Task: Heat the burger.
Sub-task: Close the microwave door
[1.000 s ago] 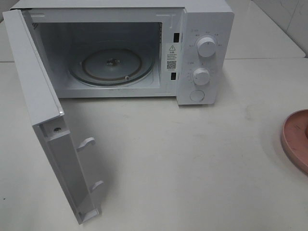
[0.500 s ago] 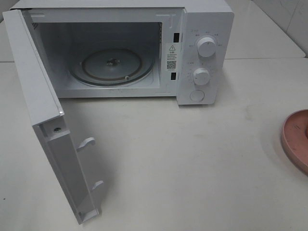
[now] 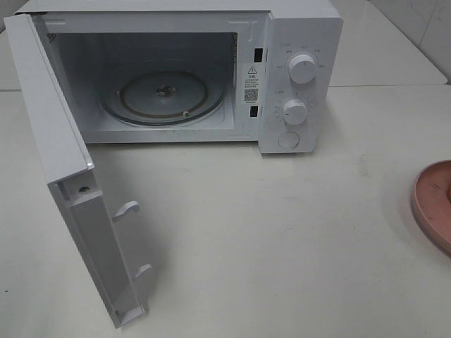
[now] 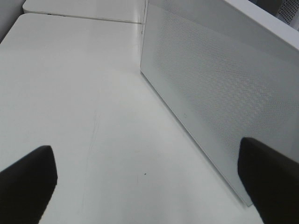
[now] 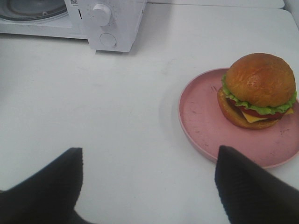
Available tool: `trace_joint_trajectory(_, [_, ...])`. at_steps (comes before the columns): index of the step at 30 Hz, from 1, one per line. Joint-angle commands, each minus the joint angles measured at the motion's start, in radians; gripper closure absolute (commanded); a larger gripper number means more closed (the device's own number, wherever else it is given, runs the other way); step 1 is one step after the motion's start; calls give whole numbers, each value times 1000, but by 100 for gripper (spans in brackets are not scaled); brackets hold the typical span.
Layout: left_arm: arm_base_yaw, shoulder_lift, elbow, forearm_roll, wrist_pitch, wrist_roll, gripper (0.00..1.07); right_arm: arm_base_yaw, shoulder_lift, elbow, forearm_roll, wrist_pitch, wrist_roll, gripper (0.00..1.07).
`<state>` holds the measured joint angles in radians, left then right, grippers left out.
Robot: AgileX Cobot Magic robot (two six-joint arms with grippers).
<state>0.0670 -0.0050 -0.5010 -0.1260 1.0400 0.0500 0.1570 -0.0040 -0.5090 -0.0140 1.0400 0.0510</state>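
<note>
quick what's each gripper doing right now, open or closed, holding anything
Left gripper: open, holding nothing, beside the microwave door.
Right gripper: open, holding nothing, above the table short of the burger.

High camera looks down at the microwave [image 3: 211, 70]; the right wrist view shares its dials.

Count: one microwave [image 3: 296, 42], two knobs [image 3: 302, 69], one button [image 3: 288, 139], one plate [image 5: 205, 116], one burger [image 5: 258, 89], two end effectors [image 5: 148, 186].
</note>
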Motion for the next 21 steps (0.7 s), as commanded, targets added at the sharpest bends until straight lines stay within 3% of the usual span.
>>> trace_joint_trajectory(1, [4, -19, 6, -9, -5, -7, 9, -4, -26, 1, -2, -2, -8, 31])
trace_joint_trajectory(21, [4, -19, 6, -9, -5, -7, 9, -4, -26, 1, -2, -2, -8, 31])
